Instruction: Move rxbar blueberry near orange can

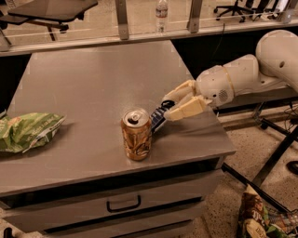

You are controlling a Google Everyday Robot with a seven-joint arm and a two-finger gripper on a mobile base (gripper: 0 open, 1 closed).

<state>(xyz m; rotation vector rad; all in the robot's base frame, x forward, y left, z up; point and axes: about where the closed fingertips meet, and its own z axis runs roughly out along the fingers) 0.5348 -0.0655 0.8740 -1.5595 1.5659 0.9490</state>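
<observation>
The orange can (137, 135) stands upright on the grey table (93, 93), near the front edge. The rxbar blueberry (158, 119), a dark blue wrapper with pale lettering, is just right of the can and partly behind it, tilted, almost touching it. My gripper (167, 108) reaches in from the right on a white arm (242, 76). Its cream fingers (186, 109) are opening at the bar's right end, low over the table top.
A green chip bag (25, 131) lies at the table's left edge. A clear water bottle (161, 14) stands on the ledge behind. A drawer with a handle (124, 203) is below the table top. Office chairs stand behind, and a printed bag (260, 221) lies on the floor, bottom right.
</observation>
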